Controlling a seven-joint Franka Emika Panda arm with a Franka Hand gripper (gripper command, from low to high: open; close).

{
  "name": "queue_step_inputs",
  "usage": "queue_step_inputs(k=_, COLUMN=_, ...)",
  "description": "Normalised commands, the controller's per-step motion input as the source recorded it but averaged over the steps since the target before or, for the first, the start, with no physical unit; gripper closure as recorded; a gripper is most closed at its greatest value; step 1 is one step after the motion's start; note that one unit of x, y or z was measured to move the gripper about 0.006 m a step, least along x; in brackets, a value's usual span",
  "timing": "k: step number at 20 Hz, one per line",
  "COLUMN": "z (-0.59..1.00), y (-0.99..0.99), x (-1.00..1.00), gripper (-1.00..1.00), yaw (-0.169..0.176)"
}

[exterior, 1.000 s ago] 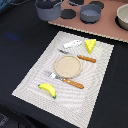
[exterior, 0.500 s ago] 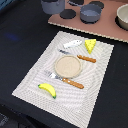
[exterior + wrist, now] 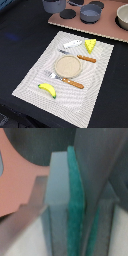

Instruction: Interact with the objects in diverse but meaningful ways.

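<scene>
- The arm did not show in the exterior view, and the wrist view was a close blur, so I could not tell whether the gripper stood wide, narrow or holding anything.
- Nearest me lay the banana (image 3: 47,90), a smooth, curved yellow piece. Its long axis ran slantwise across the near corner of the ribbed, pale woven mat (image 3: 102,85).
- Just beyond it were an orange-handled fork (image 3: 67,80) and a round, flat tan plate (image 3: 67,65), close together, with an orange-handled knife (image 3: 85,58) on the plate's far side.
- Further on, near the mat's far edge, lay the white-and-blue tool (image 3: 73,44). The cheese wedge (image 3: 90,46), a glossy yellow triangle, sat just beside it but apart from it.
- Farthest off, a salmon-pink board (image 3: 75,24) carried a grey-blue pot (image 3: 91,12), matte and round-walled, a second pot (image 3: 53,5) and flat dark discs (image 3: 67,13).
- The wrist view showed the gripper's teal-padded fingers (image 3: 57,188), both upright and smooth, with a salmon surface (image 3: 20,173) alongside.
- Judging by that colour, the hand was probably up by the board. If so, the pots were its closest objects, and the banana lay well away from it, across the whole mat.
- That direction and the banana's slanted axis were what any next reach would have to settle.
</scene>
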Motion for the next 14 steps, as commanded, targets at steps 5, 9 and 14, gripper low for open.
queue_step_inputs(k=5, z=0.05, y=0.59, x=0.27, gripper=1.0, yaw=0.014)
queue_step_inputs(k=9, z=0.04, y=0.63, x=0.31, gripper=1.0, yaw=0.005)
queue_step_inputs(k=14, z=0.05, y=0.48, x=0.36, gripper=1.0, yaw=0.0)
